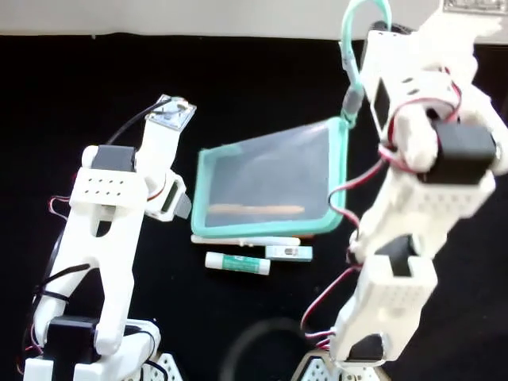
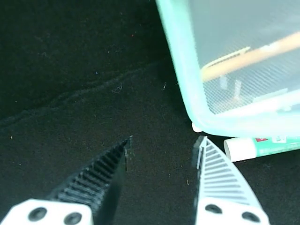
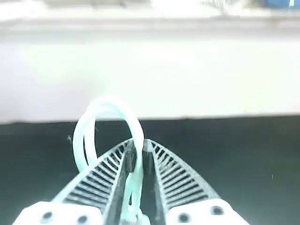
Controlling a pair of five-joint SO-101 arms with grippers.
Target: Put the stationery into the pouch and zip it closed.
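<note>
The soft mesh pouch (image 1: pixel 270 182) lies at the centre of the table (image 1: pixel 79 95); the right gripper (image 3: pixel 139 145) is clamped on its limp loop (image 3: pixel 108 117), while the left gripper (image 2: pixel 165 140), parted and empty, sits beside the stiffer rim (image 2: pixel 185 89), likely the better hold

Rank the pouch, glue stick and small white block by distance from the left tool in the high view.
1. The pouch, its edge beside the left tool.
2. The glue stick, by the pouch's front edge.
3. The small white block, past the glue stick.
</note>
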